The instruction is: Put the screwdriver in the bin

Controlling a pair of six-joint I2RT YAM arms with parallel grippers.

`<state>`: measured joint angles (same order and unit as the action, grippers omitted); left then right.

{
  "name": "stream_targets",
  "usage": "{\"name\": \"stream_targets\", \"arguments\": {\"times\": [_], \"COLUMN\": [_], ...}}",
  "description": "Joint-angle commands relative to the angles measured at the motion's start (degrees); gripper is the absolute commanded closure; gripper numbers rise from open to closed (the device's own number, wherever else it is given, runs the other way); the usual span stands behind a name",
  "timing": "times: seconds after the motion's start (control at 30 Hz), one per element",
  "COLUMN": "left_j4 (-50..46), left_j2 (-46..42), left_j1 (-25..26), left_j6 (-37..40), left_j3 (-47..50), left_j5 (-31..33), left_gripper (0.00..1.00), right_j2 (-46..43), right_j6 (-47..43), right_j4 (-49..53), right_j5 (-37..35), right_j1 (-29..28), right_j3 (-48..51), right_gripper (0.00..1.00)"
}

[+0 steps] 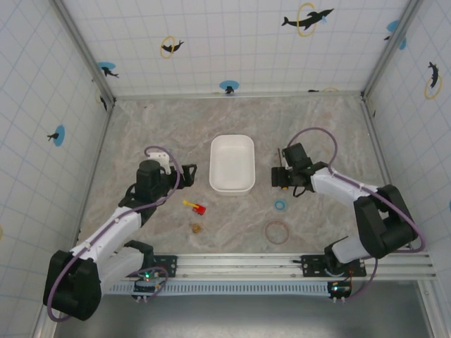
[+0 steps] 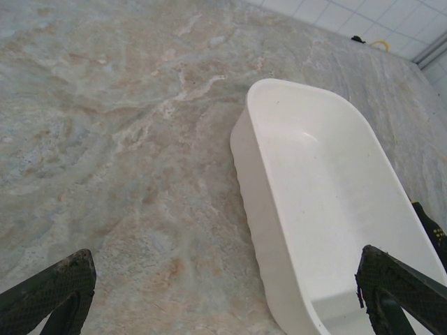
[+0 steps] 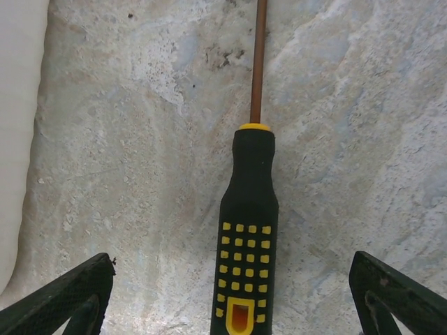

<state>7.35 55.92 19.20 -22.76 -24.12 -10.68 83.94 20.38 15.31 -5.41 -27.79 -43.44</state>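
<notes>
Left pincer (image 2: 222, 279), right pincer (image 3: 230, 262) wide open

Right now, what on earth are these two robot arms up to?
The right gripper hangs over the screwdriver, its fingers spread wide on either side of the yellow-and-black handle. The tool lies flat on the table, not yet gripped. Just beside it is the white bin, with nothing in it. The left gripper sits open on the bin's other side, holding nothing.
</notes>
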Motion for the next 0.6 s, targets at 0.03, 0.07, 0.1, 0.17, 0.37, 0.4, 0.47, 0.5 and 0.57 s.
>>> {"name": "stream_targets", "arguments": {"times": [0.03,0.07,0.1,0.17,0.37,0.4,0.47,0.5,0.57], "left_j4": [-2.23,-2.5,-2.77,-2.96,-3.46,-3.65,-3.92,-4.01,-4.23], "left_j2": [0.02,0.15,0.36,0.49,0.85,1.11,1.32,1.47,1.62], "left_j1": [0.45,0.41,0.2,0.36,0.42,0.4,0.41,0.5,0.49], "left_j6": [-0.51,-0.44,-0.35,-0.32,-0.39,-0.36,-0.28,-0.26,-0.18], "left_j3": [-1.49,-1.67,-1.79,-1.9,-2.29,-2.47,-2.82,-2.89,-3.17], "left_j5": [0.49,0.59,0.7,0.9,0.84,0.81,0.5,0.44,0.45], "left_gripper": [0.03,0.03,0.03,0.03,0.03,0.02,0.02,0.02,0.02], "right_j2": [2.3,2.58,2.79,3.2,3.94,4.11,4.38,4.54,4.9], "right_j6": [0.73,0.73,0.79,0.88,0.79,0.75,0.85,0.89,0.97], "right_j4": [1.29,1.44,1.47,1.35,1.22,1.17,0.95,0.92,0.94], "right_j5": [-1.81,-1.96,-2.21,-2.32,-2.57,-2.54,-2.59,-2.5,-2.33], "right_j1": [-0.42,-0.42,-0.42,-0.44,-0.51,-0.51,-0.51,-0.51,-0.51], "right_j3": [-2.6,-2.64,-2.7,-2.69,-3.05,-3.05,-3.05,-3.01,-3.14], "right_gripper": [0.13,0.14,0.14,0.15,0.17,0.18,0.2,0.22,0.25]}}
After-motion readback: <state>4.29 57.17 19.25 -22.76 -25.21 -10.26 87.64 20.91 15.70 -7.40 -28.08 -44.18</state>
